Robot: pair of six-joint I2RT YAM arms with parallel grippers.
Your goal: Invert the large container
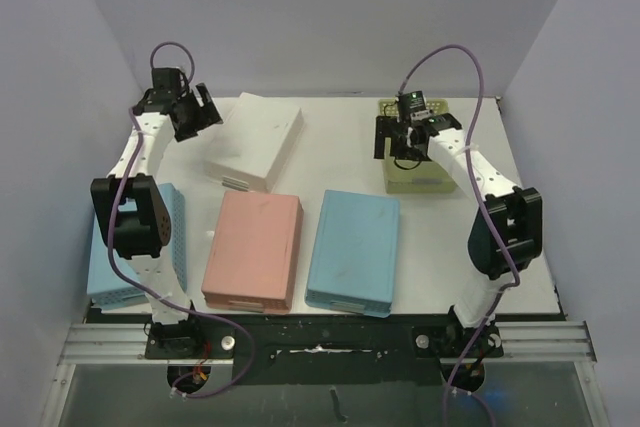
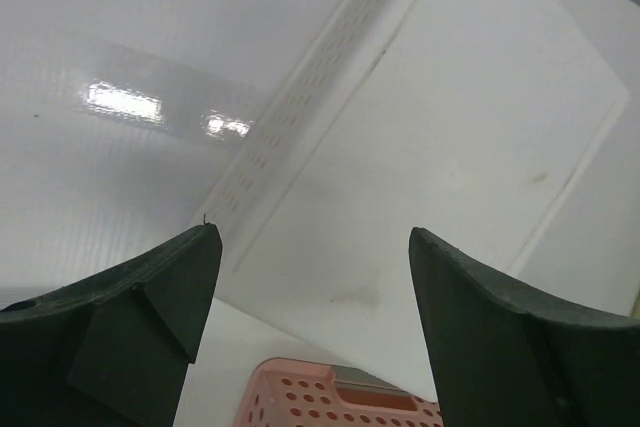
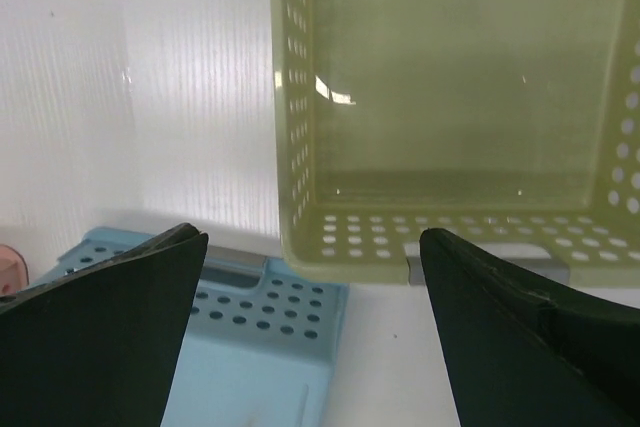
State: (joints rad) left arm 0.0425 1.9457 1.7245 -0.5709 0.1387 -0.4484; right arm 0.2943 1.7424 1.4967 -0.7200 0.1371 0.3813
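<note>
Both released and empty: left hand (image 2: 312, 232) over the white container (image 2: 450, 147), right hand (image 3: 312, 237) over the upright green container (image 3: 450, 97), whose near wall likely wants a deep bite.

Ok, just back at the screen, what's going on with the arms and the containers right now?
Both arms reach over the back of the table, jaws open, holding nothing. The left gripper hovers by the white container, which lies bottom up. The right gripper hangs over the yellow-green container, which is upright, its open inside facing the wrist camera. The pink container and the blue container in front lie bottom up too, untouched.
</note>
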